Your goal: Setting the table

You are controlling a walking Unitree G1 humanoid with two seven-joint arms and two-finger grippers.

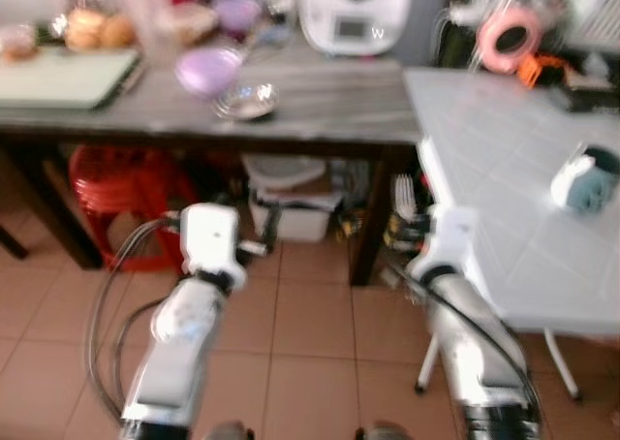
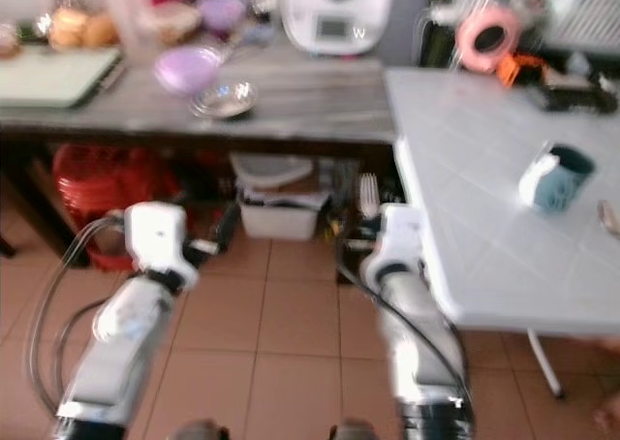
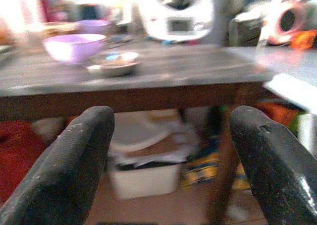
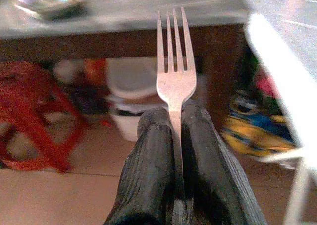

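My right gripper point(image 4: 171, 116) is shut on a silver fork point(image 4: 172, 61), tines pointing out past the fingertips; the fork point(image 1: 405, 196) is held low beside the near left corner of the white tiled table point(image 1: 504, 159). A blue-and-white mug point(image 1: 585, 180) lies on that table at the right. My left gripper point(image 3: 171, 131) is open with nothing between its fingers, held low before the dark wooden table point(image 1: 320, 101). On that table sit a lilac bowl point(image 1: 208, 70) and a small metal dish point(image 1: 247, 101).
A white kitchen machine point(image 1: 351, 14) stands at the back of the wooden table, a tray point(image 1: 63, 77) at its left. Under it are a red stool point(image 1: 121, 193) and a white bin point(image 1: 289, 207). A pink tape roll point(image 1: 511, 38) lies behind the white table. Tiled floor below.
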